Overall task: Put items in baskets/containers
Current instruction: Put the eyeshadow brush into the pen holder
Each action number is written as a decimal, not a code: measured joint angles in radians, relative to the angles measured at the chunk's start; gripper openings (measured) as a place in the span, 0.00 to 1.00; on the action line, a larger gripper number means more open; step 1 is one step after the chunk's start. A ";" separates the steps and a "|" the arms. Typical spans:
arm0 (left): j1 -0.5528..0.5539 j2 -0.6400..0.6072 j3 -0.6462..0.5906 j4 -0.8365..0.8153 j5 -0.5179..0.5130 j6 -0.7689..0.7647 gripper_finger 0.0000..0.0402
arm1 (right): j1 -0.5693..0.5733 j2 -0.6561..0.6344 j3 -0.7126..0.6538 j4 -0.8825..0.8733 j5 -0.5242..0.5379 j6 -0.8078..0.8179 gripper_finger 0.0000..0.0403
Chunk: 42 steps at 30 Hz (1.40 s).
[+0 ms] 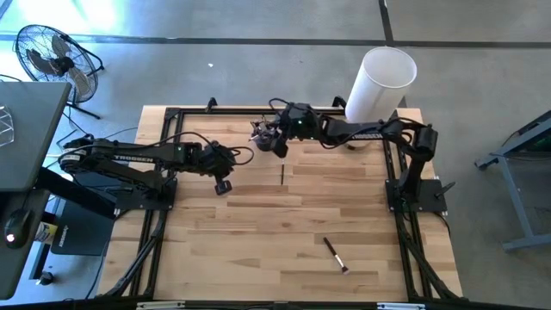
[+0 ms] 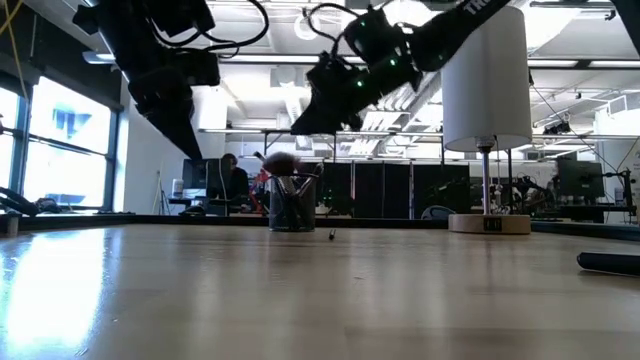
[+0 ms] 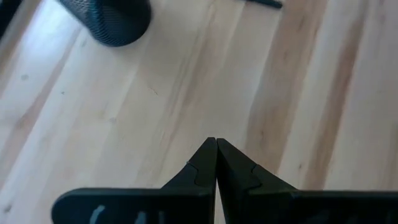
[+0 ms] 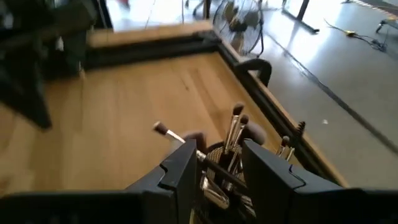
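The black mesh cup (image 2: 292,208) stands at the far side of the desk (image 1: 258,232), already bristling with brushes (image 4: 235,134), and the right gripper (image 4: 219,163) hangs right over its mouth with its fingers parted around a brush, so this looks like the drop-in step of one more brush. Two brushes are not yet in: a thin one (image 1: 281,174) just in front of the cup and another (image 1: 336,256) well apart, toward the near edge. Next, I reckon, the right arm stays over the cup, closes its gripper and opens it again there, while the left gripper (image 3: 216,163), fingers closed on nothing, waits beside the cup.
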 joint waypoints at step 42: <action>0.169 -0.318 0.000 -0.219 0.054 0.081 0.00 | 0.175 0.294 0.393 -0.275 0.338 -0.363 0.07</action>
